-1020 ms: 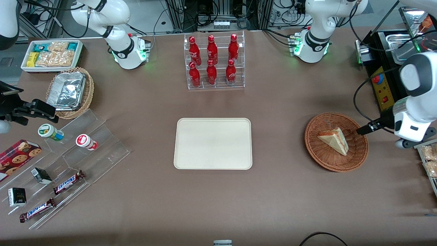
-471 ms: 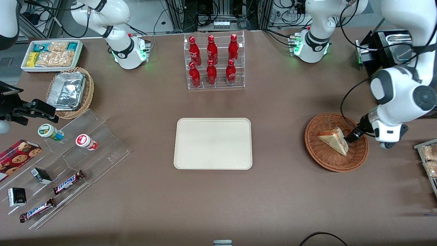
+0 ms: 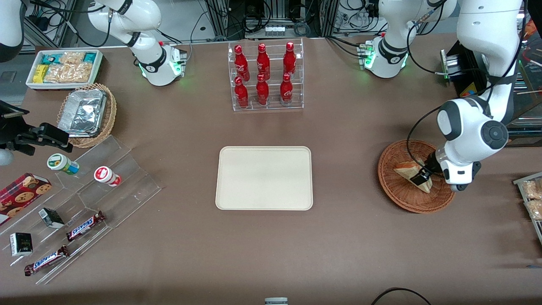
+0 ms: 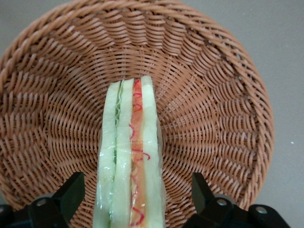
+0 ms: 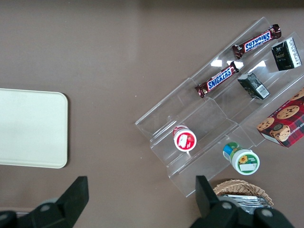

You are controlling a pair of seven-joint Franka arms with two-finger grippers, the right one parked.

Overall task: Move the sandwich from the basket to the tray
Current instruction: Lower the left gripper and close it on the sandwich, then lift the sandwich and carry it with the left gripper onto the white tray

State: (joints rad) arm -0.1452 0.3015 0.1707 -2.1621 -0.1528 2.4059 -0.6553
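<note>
The sandwich (image 3: 405,170), a pale bread wedge with red, orange and green filling, lies in the reddish-brown wicker basket (image 3: 396,195) toward the working arm's end of the table. My left gripper (image 3: 421,177) hangs low over the basket, at the sandwich's thick end. In the left wrist view the sandwich (image 4: 129,156) stands on edge in the basket (image 4: 223,109), and my gripper (image 4: 135,191) is open with one black finger on each side of it and a gap at both. The cream tray (image 3: 264,178) lies bare at the table's middle.
A rack of red bottles (image 3: 264,76) stands farther from the front camera than the tray. Toward the parked arm's end are a clear stepped stand (image 3: 97,186) with snacks, a tan basket holding a foil container (image 3: 87,113) and a white snack bin (image 3: 63,67).
My left arm has come down over the basket. The open fingers now straddle the sandwich. The sandwich has not moved.
</note>
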